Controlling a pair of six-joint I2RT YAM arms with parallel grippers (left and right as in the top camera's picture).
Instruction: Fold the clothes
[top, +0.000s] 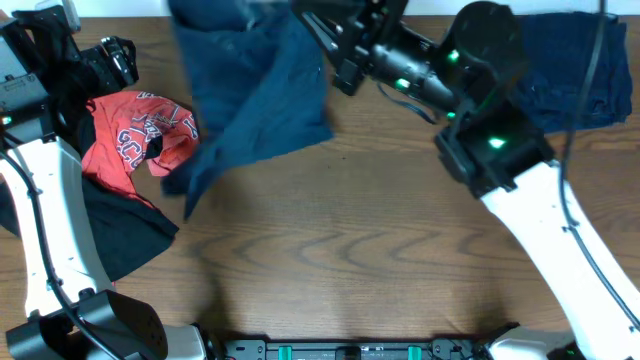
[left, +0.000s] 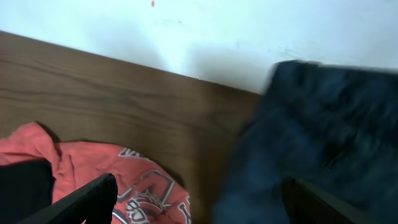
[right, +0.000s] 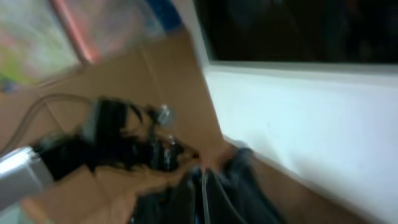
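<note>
Wood-grain table (top: 330, 250), white wall (left: 249, 37) behind | far left: left hand (left: 199, 190) seen with fingers spread apart, nothing held | red T-shirt (top: 135, 140) crumpled, touching black garment (top: 125, 235) | centre: denim shorts (top: 255, 90) held raised, pinched in closed right hand (top: 330, 52) | far right: folded navy denim (top: 570, 70) laid at table's back edge
</note>
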